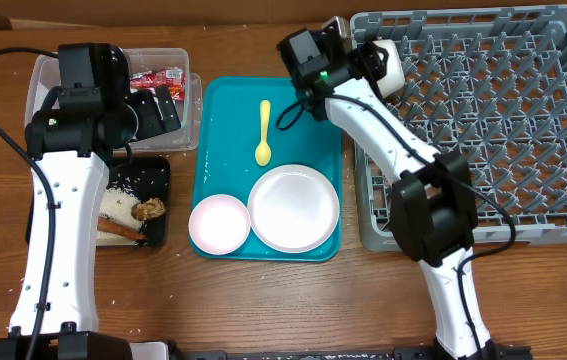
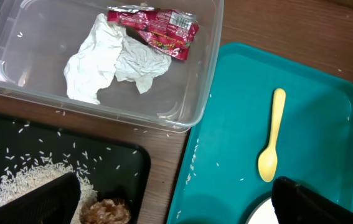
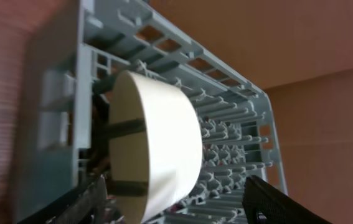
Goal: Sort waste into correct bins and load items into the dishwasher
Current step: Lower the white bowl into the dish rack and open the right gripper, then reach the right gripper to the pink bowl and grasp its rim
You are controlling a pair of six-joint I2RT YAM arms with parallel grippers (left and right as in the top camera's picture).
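Grey rack (image 1: 503,120) at right in overhead. Right gripper (image 1: 391,62) over its far corner on the teal tray (image 1: 228,120) side, white cup (image 1: 393,75) (maybe a small bowl, hard to call) at the fingers. Left on the tray: yellow spoon (image 1: 263,132), large plate (image 1: 294,207), small bowl (image 1: 219,223). Left gripper (image 1: 155,110) hanging where clear tub (image 1: 191,120) meets black tray (image 1: 158,235). Sausage stick (image 1: 118,228) in the black tray.

Left wrist: fingers spread wide, nothing between them. Tub holding crumpled napkin (image 2: 111,62) and red wrapper (image 2: 157,25). Black tray holding rice (image 2: 30,180) and brown lump (image 2: 104,213).

Right wrist: cup on its side in the rack corner, rim toward the rack wall, resting among the pegs. Fingers only part open. One clearly off it, the other close to its wall, contact unclear. Reads as not gripped.

Step in hand, by the look of it: loading dishes into the rack, waste apparently sorted. Next move: back the right arm straight out without nudging the cup, then over to the tray. Plate lying flat, so probably needs a low approach and a grab at the rim.
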